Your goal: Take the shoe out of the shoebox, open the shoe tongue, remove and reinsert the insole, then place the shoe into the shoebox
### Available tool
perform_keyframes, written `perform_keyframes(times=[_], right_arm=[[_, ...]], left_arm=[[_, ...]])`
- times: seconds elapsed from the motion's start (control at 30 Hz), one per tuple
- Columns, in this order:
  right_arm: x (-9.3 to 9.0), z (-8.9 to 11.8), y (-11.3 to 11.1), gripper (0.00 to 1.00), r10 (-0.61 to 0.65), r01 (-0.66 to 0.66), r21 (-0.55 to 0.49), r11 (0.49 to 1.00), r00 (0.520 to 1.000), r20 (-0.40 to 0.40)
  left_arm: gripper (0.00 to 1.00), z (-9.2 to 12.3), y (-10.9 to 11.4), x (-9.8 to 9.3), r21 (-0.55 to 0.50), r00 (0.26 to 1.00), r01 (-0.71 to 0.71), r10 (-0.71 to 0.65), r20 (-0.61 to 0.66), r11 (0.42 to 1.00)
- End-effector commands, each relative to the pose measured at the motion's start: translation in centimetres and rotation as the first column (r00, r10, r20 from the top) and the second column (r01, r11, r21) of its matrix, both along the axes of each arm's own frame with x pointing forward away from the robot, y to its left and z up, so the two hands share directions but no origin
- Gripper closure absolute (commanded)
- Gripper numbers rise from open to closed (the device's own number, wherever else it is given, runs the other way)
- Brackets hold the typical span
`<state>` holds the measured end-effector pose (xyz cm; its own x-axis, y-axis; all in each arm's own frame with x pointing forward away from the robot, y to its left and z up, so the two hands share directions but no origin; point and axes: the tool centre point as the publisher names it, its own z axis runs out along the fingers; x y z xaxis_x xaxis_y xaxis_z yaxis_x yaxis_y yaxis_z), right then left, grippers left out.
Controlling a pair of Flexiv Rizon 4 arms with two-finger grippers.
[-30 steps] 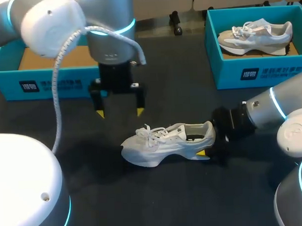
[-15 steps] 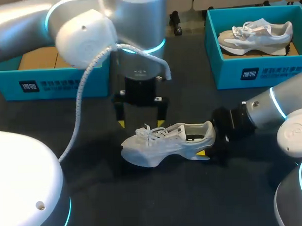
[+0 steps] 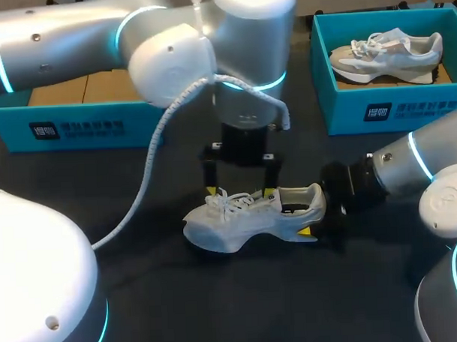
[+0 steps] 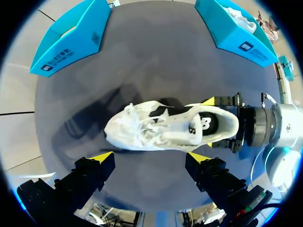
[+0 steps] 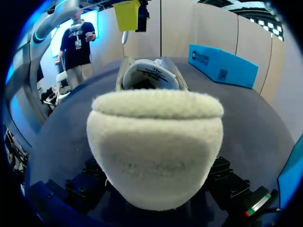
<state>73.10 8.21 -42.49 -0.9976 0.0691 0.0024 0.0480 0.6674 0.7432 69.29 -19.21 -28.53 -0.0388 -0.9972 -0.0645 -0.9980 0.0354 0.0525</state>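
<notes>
Fuzzy cloth shoe, matt dark table

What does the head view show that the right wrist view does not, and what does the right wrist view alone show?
Only the head view: a second shoe lying in the right shoebox, and the laces of the white shoe. Only the right wrist view: that shoe's fuzzy heel seen close up from behind. Both: the white shoe on the table, with the left gripper open over it.

Dk grey matte tbl, soft shadows
</notes>
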Motion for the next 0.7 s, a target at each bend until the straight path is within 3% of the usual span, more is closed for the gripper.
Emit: perform_keyframes(times=[0.03,0.4,0.7], right_arm=[[0.1,-0.2,0.4,1.00,-0.003,0.003,-0.005,1.000,1.000,0.001],[0.1,-0.2,0.4,1.00,-0.003,0.003,-0.005,1.000,1.000,0.001],[0.1,-0.2,0.4,1.00,-0.003,0.003,-0.005,1.000,1.000,0.001]], left_arm=[[0.00,-0.8,-1.8,0.7,0.041,1.000,0.000,0.000,-0.009,0.999],[0.00,-2.5,-4.9,2.2,0.083,0.999,0.032,-0.032,-0.002,0.996],[0.00,-4.7,-5.0,2.0,0.117,0.999,0.047,-0.046,-0.016,0.992]])
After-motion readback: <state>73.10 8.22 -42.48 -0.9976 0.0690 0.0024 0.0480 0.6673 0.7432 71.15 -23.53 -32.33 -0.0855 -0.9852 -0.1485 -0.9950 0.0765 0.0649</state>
